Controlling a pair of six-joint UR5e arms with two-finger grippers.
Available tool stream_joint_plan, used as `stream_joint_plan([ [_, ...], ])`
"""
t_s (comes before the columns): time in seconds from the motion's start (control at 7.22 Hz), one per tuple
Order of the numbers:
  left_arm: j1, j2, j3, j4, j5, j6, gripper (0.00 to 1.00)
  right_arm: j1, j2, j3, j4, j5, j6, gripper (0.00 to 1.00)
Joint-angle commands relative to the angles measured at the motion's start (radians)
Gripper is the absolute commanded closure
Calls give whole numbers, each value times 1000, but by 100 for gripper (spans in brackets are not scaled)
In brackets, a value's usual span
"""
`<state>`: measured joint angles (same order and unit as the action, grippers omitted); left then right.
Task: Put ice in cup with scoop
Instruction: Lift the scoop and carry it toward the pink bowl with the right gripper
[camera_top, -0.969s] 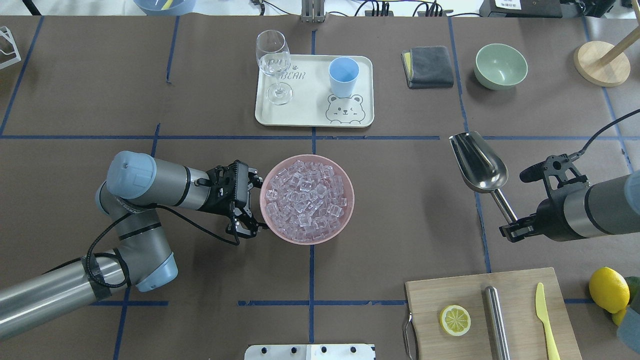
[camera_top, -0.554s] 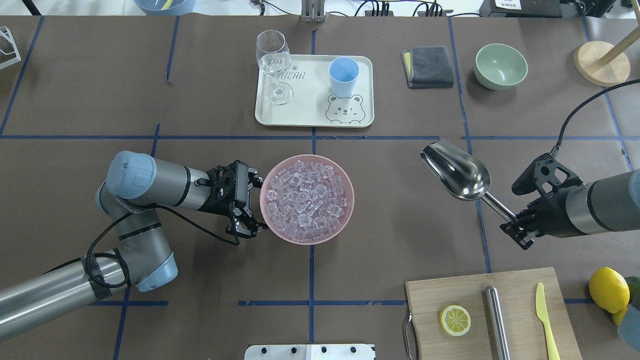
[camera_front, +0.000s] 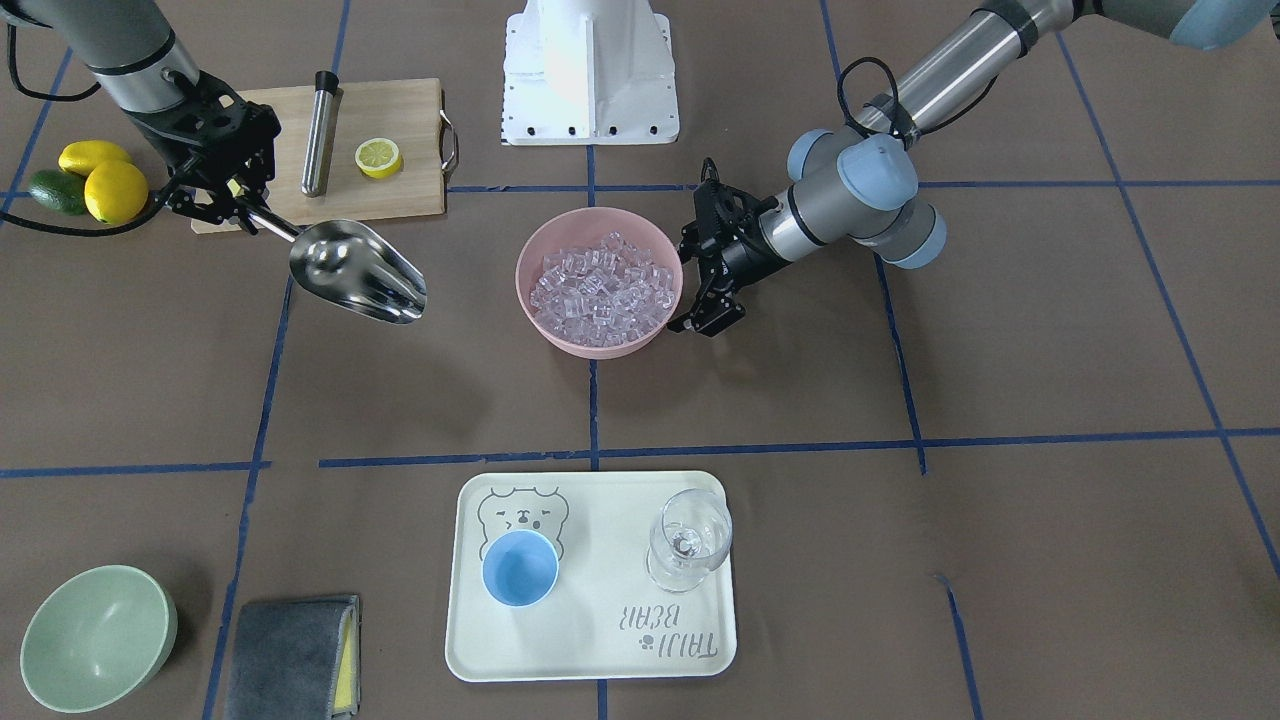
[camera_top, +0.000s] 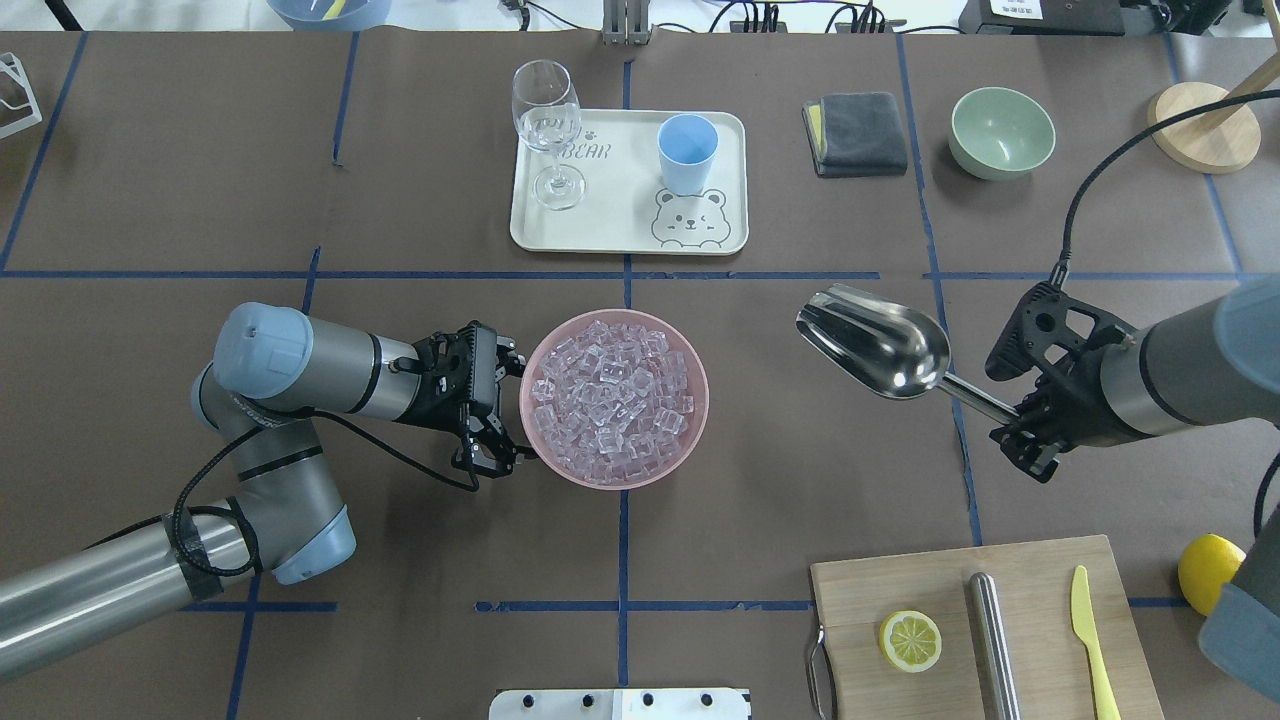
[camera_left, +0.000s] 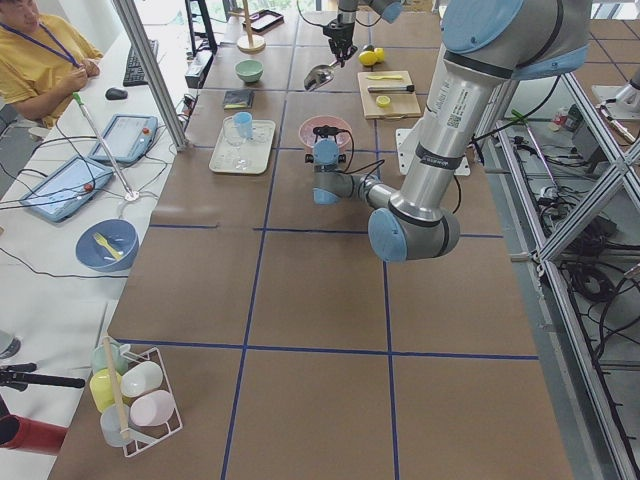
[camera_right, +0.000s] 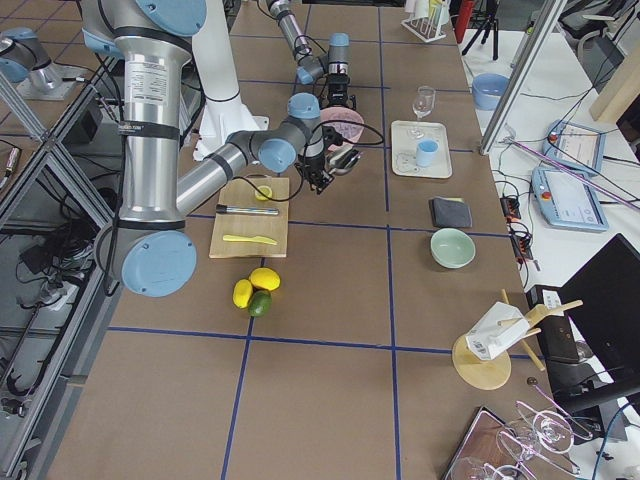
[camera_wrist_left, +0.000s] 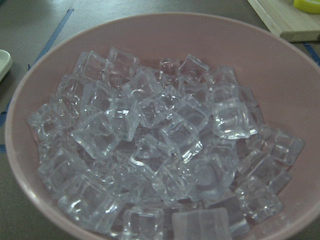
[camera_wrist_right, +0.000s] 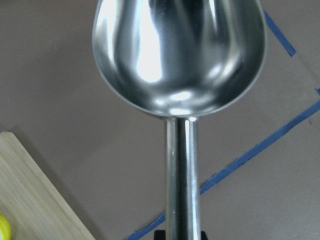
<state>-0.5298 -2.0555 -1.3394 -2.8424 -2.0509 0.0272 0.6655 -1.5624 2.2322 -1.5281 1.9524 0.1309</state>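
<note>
The ice (camera_top: 610, 395) is a heap of clear cubes filling a pink bowl (camera_top: 703, 400) at the table's middle; it also shows in the front view (camera_front: 600, 285) and the left wrist view (camera_wrist_left: 160, 150). My left gripper (camera_top: 505, 413) is open at the bowl's left side, its fingers spread along the rim. My right gripper (camera_top: 1015, 428) is shut on the thin handle of the steel scoop (camera_top: 880, 345), held empty in the air to the right of the bowl; its trough fills the right wrist view (camera_wrist_right: 180, 50). The light-blue cup (camera_top: 687, 150) stands upright on a cream tray (camera_top: 620, 235).
A stemmed glass (camera_top: 547, 130) stands on the tray beside the cup. A grey cloth (camera_top: 855, 132) and a green bowl (camera_top: 1001, 130) lie at the back right. A cutting board (camera_top: 900, 580) with a lemon half, a steel cylinder and a yellow knife is at the front right.
My right arm has swung the scoop to the left, toward the pink bowl, and its trough now points more leftward. The left arm and the bowl have not moved.
</note>
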Motion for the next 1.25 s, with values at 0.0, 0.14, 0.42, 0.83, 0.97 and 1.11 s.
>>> stream_joint_plan([
  [0.0, 1, 0, 0, 0, 0, 0, 0, -18, 282, 38, -450, -13, -11, 100],
  [0.14, -1, 2, -1, 0, 0, 0, 0, -41, 411, 37, -644, -26, -13, 100],
  [0.42, -1, 2, 0, 0, 0, -1, 0, -92, 618, -33, -927, -113, -28, 100],
  [0.83, 1, 2, 6, 0, 0, 0, 0, -113, 816, -163, -1127, -115, -77, 100],
  [0.97, 1, 2, 6, 0, 0, 0, 0, -128, 885, -230, -1179, -115, -85, 100],
  [1.11, 1, 2, 8, -2, 0, 0, 0, -147, 925, -277, -1216, -115, -117, 100],
])
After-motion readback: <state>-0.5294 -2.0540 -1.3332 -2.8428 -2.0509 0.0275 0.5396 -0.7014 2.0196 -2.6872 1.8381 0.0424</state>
